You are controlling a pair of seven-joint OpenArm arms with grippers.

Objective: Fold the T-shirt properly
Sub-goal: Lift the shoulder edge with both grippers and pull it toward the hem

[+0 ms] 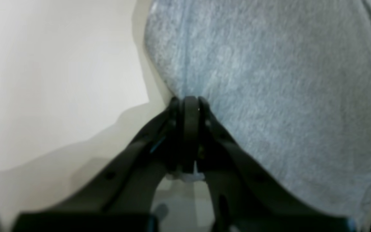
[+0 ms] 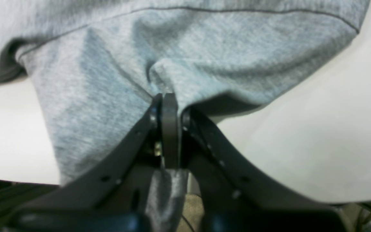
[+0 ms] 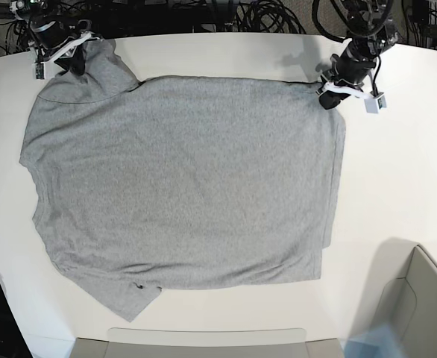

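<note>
Shirt: T-shirt [image 3: 181, 179] lies spread flat on the white table [image 3: 397, 171], plain grey side up, no lettering showing; it fills most of the table's middle, one sleeve at the near edge, the other at the far corner.
Left gripper: left gripper [image 1: 190, 104] has its jaws pressed together on the shirt's edge, a little grey cloth pinched between them; in the base view it sits at the far hem corner [image 3: 329, 88], on that view's right.
Right gripper: right gripper [image 2: 167, 100] is likewise clamped tight on a bunched fold of cloth, with fabric showing through behind the jaws; in the base view it is at the far sleeve [image 3: 92, 67], which is drawn up toward it.
Lift: both held corners are raised well off the table (the rest of the cloth rests on the table).
Done so far: shirt is laid out fairly smooth, and both far-edge corners are gripped; no fold is visible anywhere.
Left to do: all of the folding, by my reading; the far edge likely has to be carried over toward the near side, then the sleeves and length brought in.
Stage: early, at the grasp before a first fold.
Other: grey bin [image 3: 420, 298] stands at the near corner, apart from the shirt.
</note>
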